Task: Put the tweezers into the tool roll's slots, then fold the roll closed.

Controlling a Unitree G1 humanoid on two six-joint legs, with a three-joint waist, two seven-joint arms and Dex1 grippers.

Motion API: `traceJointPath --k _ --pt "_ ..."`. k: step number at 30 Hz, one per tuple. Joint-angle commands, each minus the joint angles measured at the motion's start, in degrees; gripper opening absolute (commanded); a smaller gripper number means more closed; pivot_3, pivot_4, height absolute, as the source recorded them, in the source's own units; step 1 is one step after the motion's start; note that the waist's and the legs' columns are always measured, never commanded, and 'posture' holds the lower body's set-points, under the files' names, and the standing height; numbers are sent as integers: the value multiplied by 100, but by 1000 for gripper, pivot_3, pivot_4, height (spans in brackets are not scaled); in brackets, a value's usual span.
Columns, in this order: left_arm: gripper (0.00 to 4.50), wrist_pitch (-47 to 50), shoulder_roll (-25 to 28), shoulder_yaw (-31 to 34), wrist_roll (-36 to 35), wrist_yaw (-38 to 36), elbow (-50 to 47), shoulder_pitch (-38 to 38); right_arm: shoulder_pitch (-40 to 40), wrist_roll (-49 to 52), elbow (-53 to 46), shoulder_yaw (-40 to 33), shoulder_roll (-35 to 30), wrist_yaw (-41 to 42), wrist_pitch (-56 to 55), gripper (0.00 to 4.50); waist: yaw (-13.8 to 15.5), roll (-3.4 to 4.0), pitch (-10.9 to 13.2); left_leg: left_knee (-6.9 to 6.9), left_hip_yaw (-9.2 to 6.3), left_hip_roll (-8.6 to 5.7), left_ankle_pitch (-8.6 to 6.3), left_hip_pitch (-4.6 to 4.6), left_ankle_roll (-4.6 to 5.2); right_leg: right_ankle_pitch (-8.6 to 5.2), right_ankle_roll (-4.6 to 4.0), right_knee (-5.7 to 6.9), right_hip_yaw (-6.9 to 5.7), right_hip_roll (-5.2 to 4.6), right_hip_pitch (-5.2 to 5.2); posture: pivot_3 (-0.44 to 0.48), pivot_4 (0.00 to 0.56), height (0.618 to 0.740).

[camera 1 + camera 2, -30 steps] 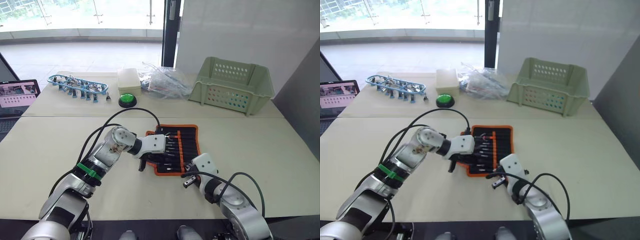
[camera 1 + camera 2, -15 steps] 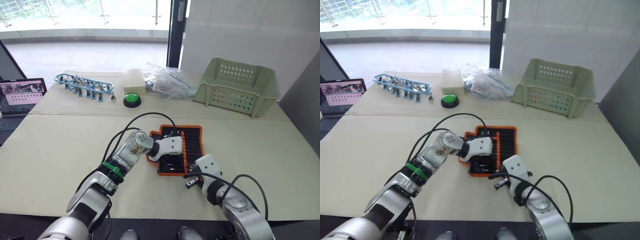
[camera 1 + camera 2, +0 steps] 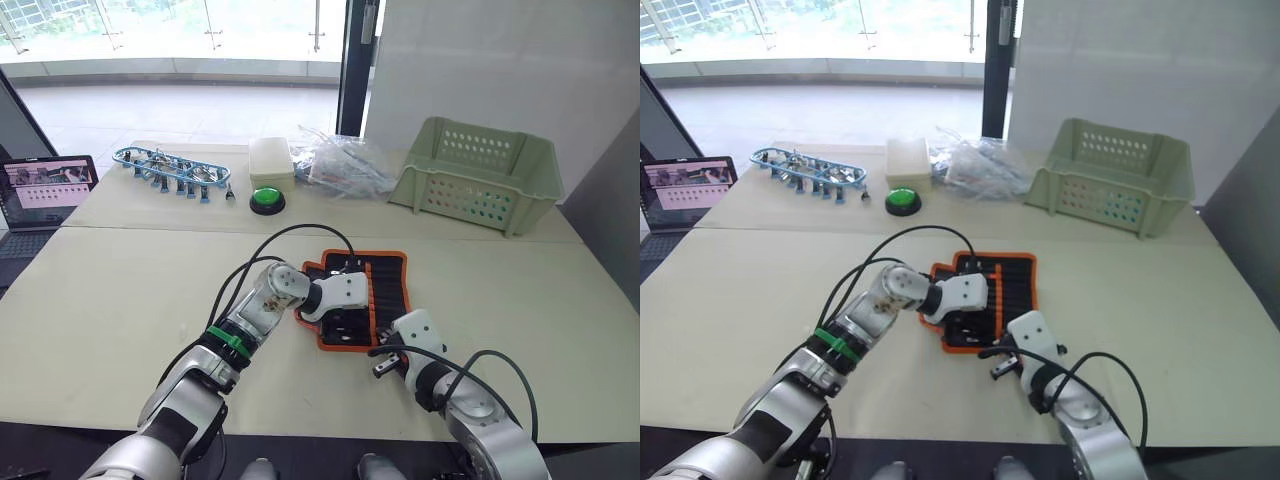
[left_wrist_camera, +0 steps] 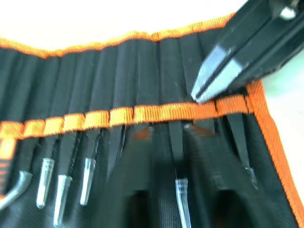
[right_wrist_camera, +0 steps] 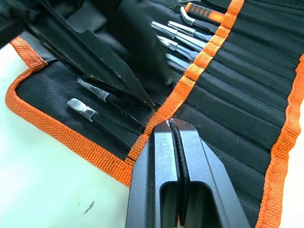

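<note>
Right end effector (image 5: 173, 124) clenched empty, pinning tool roll (image 3: 385, 285) band; left's grip unclear. I'd seat tweezers (image 5: 102, 92) deeper.

One tool roll (image 3: 378, 290) holding seven tweezers (image 4: 175, 142), one green basket (image 3: 478, 175), one green button (image 3: 266, 199), one blue rack (image 3: 170, 172), one laptop (image 3: 45, 185), two tools

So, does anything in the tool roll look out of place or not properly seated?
Nothing stands out. The tool roll lies open and flat on the table, and the tweezers sit in its slots, tips pointing the same way. The right gripper rests shut at the orange band.
</note>
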Motion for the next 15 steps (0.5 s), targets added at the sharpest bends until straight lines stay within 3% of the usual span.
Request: traceJointPath --k 1,6,9,12,15 --pt "2759 321 398 453 -369 -141 -767 145 144 117 288 287 -14 164 272 0 -74 1 0 -1 0 0 0 2 0 0 0 8 0 0 -1 0 150 713" --pt "4449 1032 1080 1077 -1090 -407 -1933 748 73 120 378 299 -30 215 248 0 -129 3 0 -4 -1 3 0 10 0 -2 0 18 0 1 -2 0 150 713" --pt "4449 1375 1504 1495 -1540 -466 -2606 1261 27 121 398 245 -53 242 232 0 -150 3 0 -5 -3 6 0 13 0 -2 0 23 -1 3 -2 0 150 713" --pt "4449 1468 1714 2935 -2272 70 -3385 2417 -4 164 333 81 -82 319 -48 0 -202 5 1 -6 -2 8 0 14 0 -2 0 25 -1 1 -2 0 150 713" --pt "4449 1340 1834 3646 -2566 325 -3810 3298 54 254 186 -11 -117 424 -270 0 -199 7 3 -13 -1 14 0 17 0 -2 -1 25 -1 1 -5 0 150 713"
